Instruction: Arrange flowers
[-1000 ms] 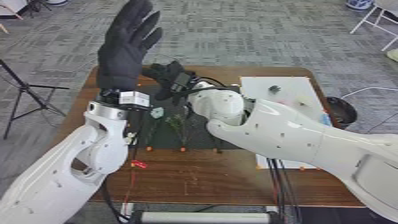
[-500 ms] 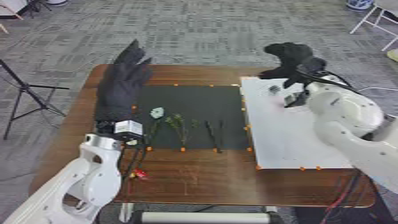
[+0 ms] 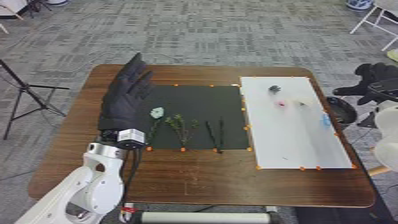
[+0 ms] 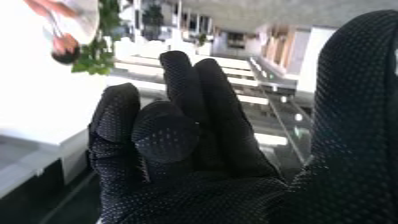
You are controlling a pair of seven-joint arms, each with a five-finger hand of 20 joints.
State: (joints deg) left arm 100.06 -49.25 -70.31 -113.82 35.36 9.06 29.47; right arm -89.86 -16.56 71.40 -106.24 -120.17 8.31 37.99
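Flowers laid out, both hands empty

Pale flower (image 3: 157,113) and leafy sprig (image 3: 182,129) lie side by side on black mat (image 3: 195,95); two dark stems (image 3: 221,131) to their right. On white board (image 3: 295,137): dark tuft (image 3: 274,89), pink spot (image 3: 282,104), blue piece (image 3: 326,120).

Right hand (image 3: 371,82) off the table's right edge, fingers extended loosely, nothing held. Left hand (image 3: 124,105) has straight fingers, no load.

Handling (est.): all light. Flower head probably soft, easily crushed; pinch its stem below the bloom. Sprig likely springy, leaves apt to snag; grip low. Dark stems look stiff, thin, may roll; take mid-length.

Clearance: left hand overlaps mat's left edge in the head view, close to flower, so tight there. Mat's right side is freer. Right hand should clear table (image 3: 187,175) rim and black bowl (image 3: 342,111) coming in.
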